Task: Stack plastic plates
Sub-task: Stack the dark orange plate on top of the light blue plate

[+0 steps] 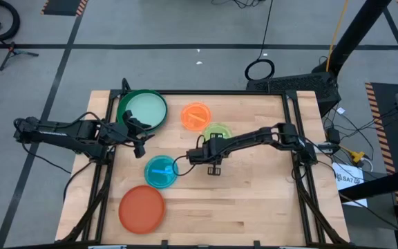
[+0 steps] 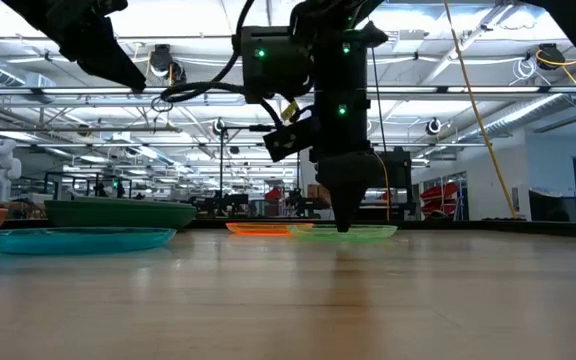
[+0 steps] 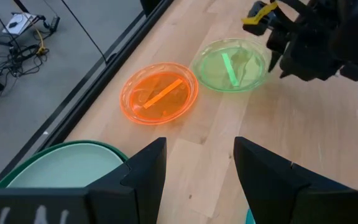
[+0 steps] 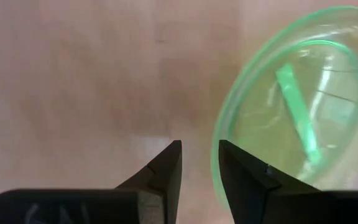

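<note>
reaching down w/ right gripper narrowly parted beside lime green plate; left gripper half open.

You are seeing a light wooden table carrying the plates. The dark green plate with a pale mint plate inside is lying near the far left corner. The orange plate and lime green plate are sitting just beside each other; cyan plate and red-orange plate are resting nearer

arms: dark, jointed | green status lights on link | black cables | end effector fingers dark, wedge-shaped
</note>
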`<state>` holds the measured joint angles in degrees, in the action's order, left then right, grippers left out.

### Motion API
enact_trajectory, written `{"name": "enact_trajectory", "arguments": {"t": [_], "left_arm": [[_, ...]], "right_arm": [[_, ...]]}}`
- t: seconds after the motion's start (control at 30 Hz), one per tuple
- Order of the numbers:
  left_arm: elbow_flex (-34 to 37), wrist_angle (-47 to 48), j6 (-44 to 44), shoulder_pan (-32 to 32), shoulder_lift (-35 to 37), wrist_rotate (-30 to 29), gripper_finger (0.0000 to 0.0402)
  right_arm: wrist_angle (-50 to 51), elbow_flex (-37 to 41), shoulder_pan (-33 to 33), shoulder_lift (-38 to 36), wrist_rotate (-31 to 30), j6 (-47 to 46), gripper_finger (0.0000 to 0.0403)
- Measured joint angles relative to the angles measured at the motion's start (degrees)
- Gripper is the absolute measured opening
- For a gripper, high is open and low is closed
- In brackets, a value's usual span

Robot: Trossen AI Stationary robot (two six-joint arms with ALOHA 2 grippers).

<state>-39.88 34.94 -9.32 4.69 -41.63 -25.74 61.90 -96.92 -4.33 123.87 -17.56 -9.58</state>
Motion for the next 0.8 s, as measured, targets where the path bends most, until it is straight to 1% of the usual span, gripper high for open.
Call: {"name": "enact_trajectory", "arguments": {"t": [0.17, 0.37, 0.8], "left_arm": [[0.0, 0.0, -0.5, 0.0, 0.0, 0.0, 0.0193], [0.0, 0.0, -1.3, 0.0, 0.0, 0.0, 0.0193], [0.0, 0.0, -1.5, 0.0, 0.0, 0.0, 0.0193]], "right_arm": [[0.0, 0.0, 0.4, -0.1, -0.2, 1.9, 0.01], [0.6, 0.0, 0.8, -3.4, -0.5, 2.2, 0.01], [-4.7, 0.0, 3.2, -3.6, -0.3, 3.2, 0.01]]}}
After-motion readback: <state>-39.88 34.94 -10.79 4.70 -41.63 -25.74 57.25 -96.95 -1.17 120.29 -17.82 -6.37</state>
